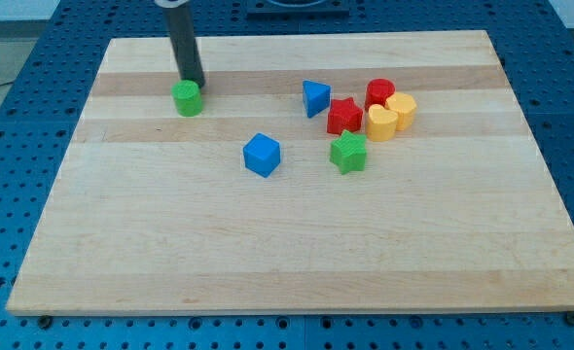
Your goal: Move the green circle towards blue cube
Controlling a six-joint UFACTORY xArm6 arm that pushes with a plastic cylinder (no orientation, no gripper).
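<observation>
The green circle (187,98) is a short green cylinder in the upper left of the wooden board. My tip (194,84) is at the lower end of the dark rod, right behind the green circle at its upper right edge, touching or nearly touching it. The blue cube (262,155) sits near the board's middle, below and to the right of the green circle, well apart from it.
A blue triangle (314,97), a red star (343,116), a green star (348,152), a red cylinder (380,92) and two yellow blocks (381,123) (401,109) cluster right of centre. The wooden board (297,253) lies on a blue perforated table.
</observation>
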